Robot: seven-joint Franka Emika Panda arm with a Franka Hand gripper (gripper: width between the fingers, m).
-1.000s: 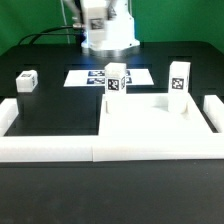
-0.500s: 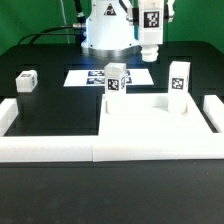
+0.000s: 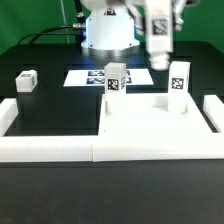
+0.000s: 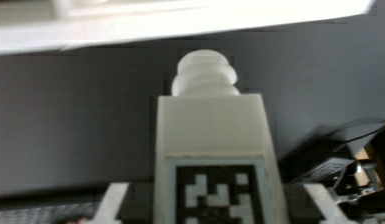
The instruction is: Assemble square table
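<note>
**Leg post gripped in the air beyond the tabletop**

Gripper (image 3: 157,24) jaws are seen partly closed on the held leg post (image 3: 159,50), which is clamped at its tagged end and hangs upright and blurred below the arm. In the wrist view the same post (image 4: 210,130) is seen lengthwise, with its black-white tag close to the jaws and its rounded, ridged tip pointing away from them.

In the exterior view this post is seen clear of every surface, higher than the two standing posts and between them, closer to the one on the exterior view's right. How far behind them it hangs cannot be told.

The tabletop (image 3: 150,122) lies flat on the black table (image 3: 50,112), set against the border wall (image 3: 60,150). The first standing leg post (image 3: 117,78) is placed upright at its far corner on the exterior view's left, and the second standing leg post (image 3: 179,77) at the far corner on the right. Whether they are seated in holes cannot be told.

The lone leg post (image 3: 26,79) is left well apart, on the exterior view's left. The marker board (image 3: 86,76) lies behind the tabletop.
</note>
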